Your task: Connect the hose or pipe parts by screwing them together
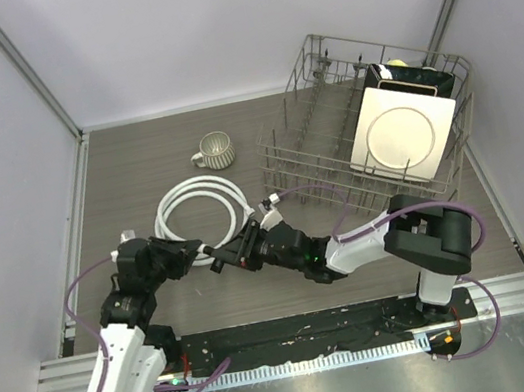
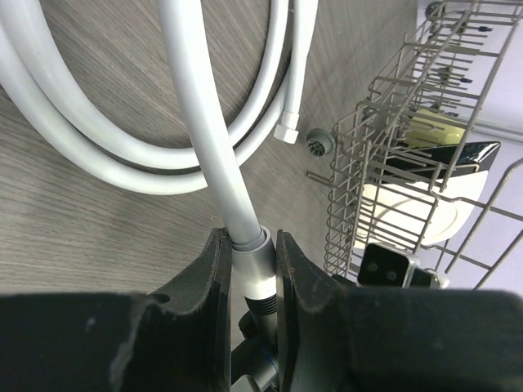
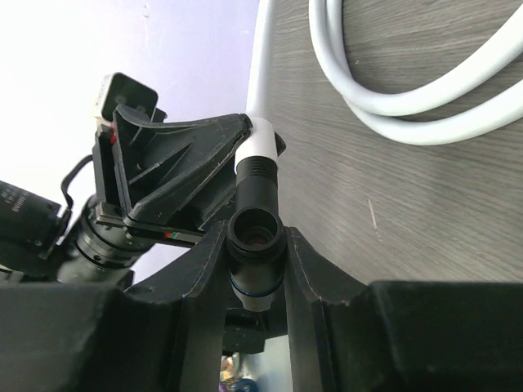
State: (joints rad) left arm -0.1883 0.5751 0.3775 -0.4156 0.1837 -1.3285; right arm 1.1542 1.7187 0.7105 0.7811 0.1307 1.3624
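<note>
The white hose lies coiled on the wooden table, its loops showing in the left wrist view and the right wrist view. My left gripper is shut on the hose's end nut; both fingers press its sides. My right gripper is shut on the black T-shaped fitting. The fitting's threaded arm meets the white nut end to end. The hose's other end nut lies loose on the table.
A wire dish rack holding a square white plate stands at the back right, close beyond the coil. A grey ribbed mug sits behind the hose. Grey walls close in the table on the left, right and back.
</note>
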